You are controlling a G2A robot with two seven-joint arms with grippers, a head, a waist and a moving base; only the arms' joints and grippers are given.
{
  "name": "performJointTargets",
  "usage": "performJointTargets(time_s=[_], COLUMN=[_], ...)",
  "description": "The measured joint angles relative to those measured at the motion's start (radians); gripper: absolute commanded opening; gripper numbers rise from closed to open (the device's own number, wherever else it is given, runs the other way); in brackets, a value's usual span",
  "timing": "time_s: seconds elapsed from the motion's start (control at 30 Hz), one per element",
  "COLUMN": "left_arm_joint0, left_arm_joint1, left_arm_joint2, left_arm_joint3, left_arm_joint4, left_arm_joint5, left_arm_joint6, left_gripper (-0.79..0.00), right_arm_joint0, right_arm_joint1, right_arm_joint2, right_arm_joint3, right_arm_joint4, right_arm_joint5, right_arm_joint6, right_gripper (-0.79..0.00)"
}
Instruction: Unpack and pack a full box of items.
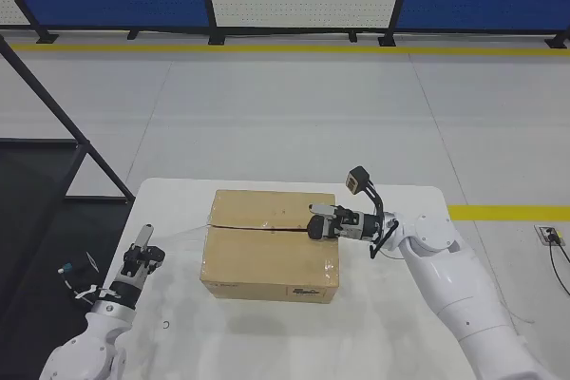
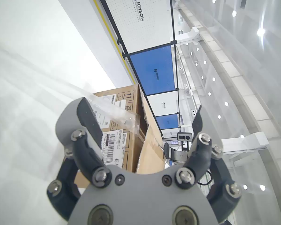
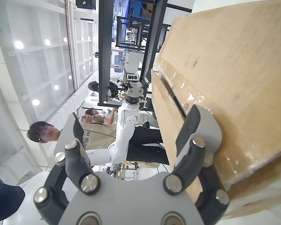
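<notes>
- On the worktop (image 1: 176,214), the cardboard box (image 1: 271,261) looks stiff, likely heavy; grip flap edges at the seam (image 1: 256,226).
- Right jaws spread there; left jaws spread, tape (image 2: 112,111) clinging.

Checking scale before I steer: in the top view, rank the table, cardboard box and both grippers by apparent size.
1. table
2. cardboard box
3. right gripper and left gripper: they look about alike. The right one is up on the box, nearer the camera, so they are not ranked.
</notes>
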Motion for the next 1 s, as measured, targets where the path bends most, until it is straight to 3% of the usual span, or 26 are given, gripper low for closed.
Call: performJointTargets(time_s=[0.17, 0.43, 0.7, 1.0], left_arm_joint0=[-0.01, -0.08, -0.189, -0.297], left_arm_joint1=[-0.001, -0.004, -0.016, -0.042], left_arm_joint2=[0.03, 0.086, 0.156, 0.212], left_arm_joint3=[0.014, 0.11, 0.24, 0.385], left_arm_joint4=[0.016, 0.002, -0.027, -0.187], left_arm_joint5=[0.021, 0.059, 0.051, 0.026], left_arm_joint6=[-0.036, -0.113, -0.114, -0.074], left_gripper=[0.0, 0.0, 0.0, 0.0], right_arm_joint0=[-0.025, -0.06, -0.075, -0.087], right_arm_joint1=[0.001, 0.015, 0.021, 0.025], right_arm_joint2=[0.005, 0.031, 0.033, 0.028], right_arm_joint3=[-0.029, -0.074, -0.102, -0.128], right_arm_joint4=[0.011, 0.018, 0.009, 0.001], right_arm_joint5=[0.013, 0.047, 0.065, 0.088], right_arm_joint6=[-0.031, -0.028, -0.033, -0.04], right_gripper=[0.0, 0.0, 0.0, 0.0])
